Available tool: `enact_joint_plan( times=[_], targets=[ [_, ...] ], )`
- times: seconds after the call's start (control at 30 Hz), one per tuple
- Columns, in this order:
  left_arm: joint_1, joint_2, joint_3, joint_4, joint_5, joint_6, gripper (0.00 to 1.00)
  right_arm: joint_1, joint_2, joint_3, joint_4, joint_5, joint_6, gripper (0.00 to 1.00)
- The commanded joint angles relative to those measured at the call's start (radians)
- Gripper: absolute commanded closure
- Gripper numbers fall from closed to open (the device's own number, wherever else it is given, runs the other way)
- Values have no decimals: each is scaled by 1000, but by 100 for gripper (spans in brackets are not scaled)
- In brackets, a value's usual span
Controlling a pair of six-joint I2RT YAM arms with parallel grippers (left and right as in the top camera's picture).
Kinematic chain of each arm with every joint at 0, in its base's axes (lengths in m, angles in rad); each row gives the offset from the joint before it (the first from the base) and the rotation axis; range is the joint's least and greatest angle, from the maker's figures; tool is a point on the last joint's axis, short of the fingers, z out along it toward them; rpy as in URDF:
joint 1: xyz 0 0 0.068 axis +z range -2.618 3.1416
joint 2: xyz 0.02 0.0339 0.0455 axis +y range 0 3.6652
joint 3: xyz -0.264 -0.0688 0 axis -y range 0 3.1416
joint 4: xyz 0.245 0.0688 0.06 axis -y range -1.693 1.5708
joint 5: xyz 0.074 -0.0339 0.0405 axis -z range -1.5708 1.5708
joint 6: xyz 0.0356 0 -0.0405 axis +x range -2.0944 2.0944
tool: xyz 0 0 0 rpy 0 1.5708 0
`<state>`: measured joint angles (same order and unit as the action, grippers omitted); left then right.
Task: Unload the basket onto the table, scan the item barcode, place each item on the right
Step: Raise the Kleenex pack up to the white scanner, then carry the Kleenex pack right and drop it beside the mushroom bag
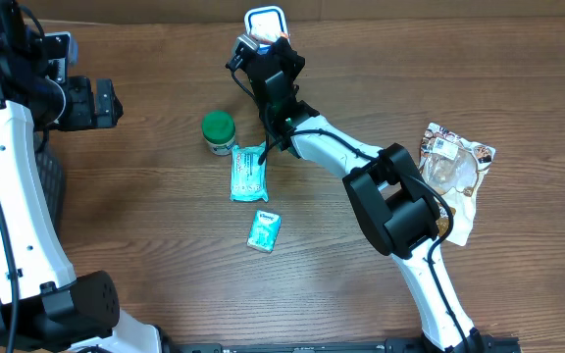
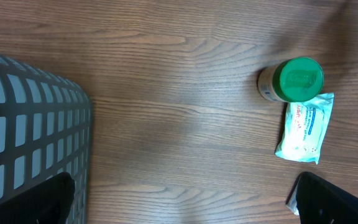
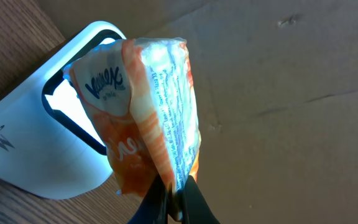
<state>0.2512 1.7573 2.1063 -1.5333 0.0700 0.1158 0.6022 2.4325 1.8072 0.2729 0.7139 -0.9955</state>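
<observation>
Orange tissue pack [image 3: 148, 106], likely soft, light, crinkly, sits at the tabletop's far edge before the white scanner [image 3: 30, 155], seam pinched in closed jaws of the right gripper [image 3: 176, 190]; left gripper [image 2: 182, 199] jaws wide, empty.

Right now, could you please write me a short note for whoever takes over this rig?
Right tool: shut on the orange tissue pack, held up at the white scanner.
Left tool: open, empty, near the grey basket.
Done: pack lifted and presented; whether it scanned, I cannot tell.
Left: confirm the scan; green-lidded jar, wipes pack, teal pack and snack bag wait on the table.
</observation>
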Motion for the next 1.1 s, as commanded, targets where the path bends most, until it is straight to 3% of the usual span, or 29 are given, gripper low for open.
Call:
enact_joint_plan(
  times=[0.0, 0.2, 0.37, 0.53, 0.67, 0.83, 0.93, 1.07],
  targets=[
    [5, -1, 4, 1, -2, 19, 0, 13, -6, 28, 9, 5, 0, 96],
    [5, -1, 4, 1, -2, 19, 0, 35, -99, 28, -66, 33, 115, 96],
    [5, -1, 4, 1, -2, 19, 0, 42, -235, 28, -270, 2, 240, 96],
    [5, -1, 4, 1, -2, 19, 1, 42, -367, 28, -532, -21, 481, 96],
    [5, -1, 4, 1, -2, 19, 1, 34, -460, 28, -896, -268, 695, 96],
    [5, -1, 4, 1, -2, 19, 1, -23, -498, 28, -1180, -732, 911, 96],
    [5, -1, 4, 1, -2, 19, 0, -77, -498, 25, -1295, -950, 949, 96],
    [5, -1, 4, 1, -2, 19, 0, -155, -498, 25, -1417, -984, 964, 96]
  ],
)
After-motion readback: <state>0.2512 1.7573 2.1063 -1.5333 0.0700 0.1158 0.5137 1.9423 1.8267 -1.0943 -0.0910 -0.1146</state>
